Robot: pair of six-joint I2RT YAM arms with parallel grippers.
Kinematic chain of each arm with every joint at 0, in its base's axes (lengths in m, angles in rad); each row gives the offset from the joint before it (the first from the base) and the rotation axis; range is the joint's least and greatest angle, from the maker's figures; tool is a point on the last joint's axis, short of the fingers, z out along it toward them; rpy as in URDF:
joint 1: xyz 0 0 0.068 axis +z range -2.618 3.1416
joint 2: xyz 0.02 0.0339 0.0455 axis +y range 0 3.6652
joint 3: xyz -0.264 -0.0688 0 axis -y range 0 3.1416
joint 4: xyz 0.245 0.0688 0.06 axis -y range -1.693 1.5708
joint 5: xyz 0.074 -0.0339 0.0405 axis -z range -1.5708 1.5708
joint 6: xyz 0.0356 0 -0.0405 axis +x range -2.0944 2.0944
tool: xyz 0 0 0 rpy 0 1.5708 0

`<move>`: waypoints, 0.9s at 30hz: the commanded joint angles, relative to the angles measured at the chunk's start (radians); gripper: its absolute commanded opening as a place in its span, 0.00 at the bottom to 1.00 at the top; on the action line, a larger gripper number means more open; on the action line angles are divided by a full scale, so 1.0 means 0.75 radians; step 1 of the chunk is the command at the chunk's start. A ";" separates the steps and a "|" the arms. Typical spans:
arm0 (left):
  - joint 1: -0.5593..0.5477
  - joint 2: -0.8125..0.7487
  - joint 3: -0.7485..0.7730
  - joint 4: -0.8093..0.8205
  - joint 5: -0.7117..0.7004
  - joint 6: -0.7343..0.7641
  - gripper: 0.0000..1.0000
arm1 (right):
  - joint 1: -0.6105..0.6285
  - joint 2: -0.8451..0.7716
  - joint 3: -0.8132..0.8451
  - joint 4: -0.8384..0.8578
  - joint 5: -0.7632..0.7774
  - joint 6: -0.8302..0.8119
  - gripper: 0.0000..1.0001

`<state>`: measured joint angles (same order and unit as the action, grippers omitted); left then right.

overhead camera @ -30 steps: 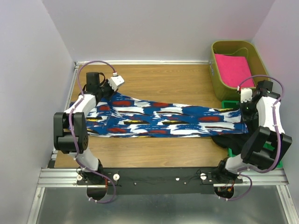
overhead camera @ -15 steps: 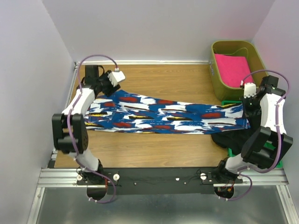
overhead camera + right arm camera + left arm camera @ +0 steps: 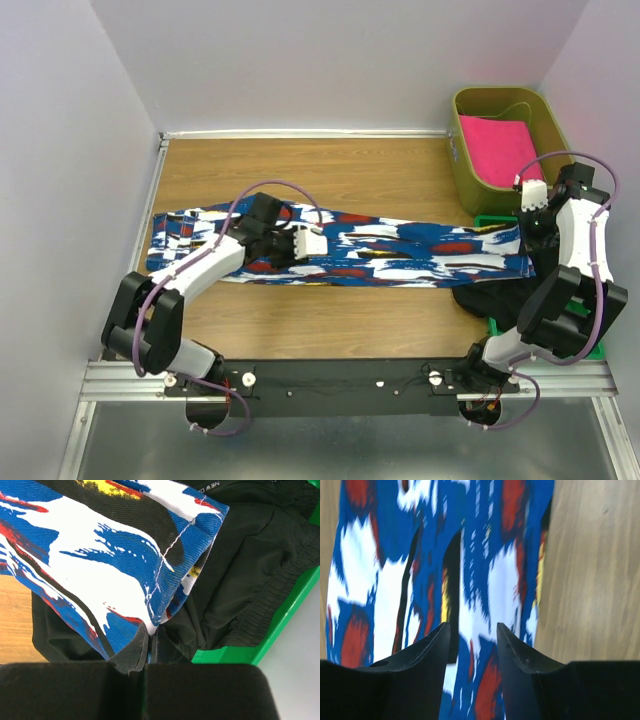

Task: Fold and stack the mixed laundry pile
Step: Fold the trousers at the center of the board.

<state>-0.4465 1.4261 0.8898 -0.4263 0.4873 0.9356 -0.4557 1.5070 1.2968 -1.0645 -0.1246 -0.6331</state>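
Note:
The long blue cloth (image 3: pixel 400 250) with white, red and black blotches lies stretched left to right across the wooden table. My left gripper (image 3: pixel 318 243) hovers over its middle, open, and in the left wrist view the left gripper (image 3: pixel 472 630) has nothing between its fingers, only the blue cloth (image 3: pixel 485 555) below. My right gripper (image 3: pixel 527 232) is shut on the cloth's right end; the right wrist view shows the right gripper (image 3: pixel 151 647) pinching a hemmed edge of the blue cloth (image 3: pixel 100 555). Under that end lies the black garment (image 3: pixel 250 580), seen from above as a crumpled black garment (image 3: pixel 480 298).
A green tray (image 3: pixel 592 345) sits at the right table edge under the black garment, and its green rim (image 3: pixel 280 625) shows in the right wrist view. An olive bin (image 3: pixel 465 170) at the back right holds a folded pink cloth (image 3: pixel 498 150). Walls close in on three sides.
My left gripper let go of the cloth's left end, opened, and swung right over the cloth's middle. The left end now lies flat on the table. The right arm barely moved.

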 commanded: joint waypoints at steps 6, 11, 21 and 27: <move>-0.284 0.197 0.065 0.167 -0.140 -0.106 0.49 | -0.014 0.020 0.001 0.016 0.035 -0.029 0.01; -0.347 0.279 0.078 0.202 -0.194 -0.104 0.47 | -0.014 0.022 0.005 0.020 0.043 -0.035 0.01; -0.348 0.146 0.100 0.039 -0.130 -0.010 0.00 | -0.014 0.032 0.020 0.022 0.058 -0.035 0.01; -0.348 0.070 0.045 -0.059 -0.104 0.057 0.00 | -0.014 0.036 0.022 0.039 0.078 -0.037 0.01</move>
<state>-0.7071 1.5131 0.9375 -0.3866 0.3695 0.9245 -0.4580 1.5249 1.2968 -1.0569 -0.1104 -0.6456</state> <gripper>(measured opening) 0.012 0.019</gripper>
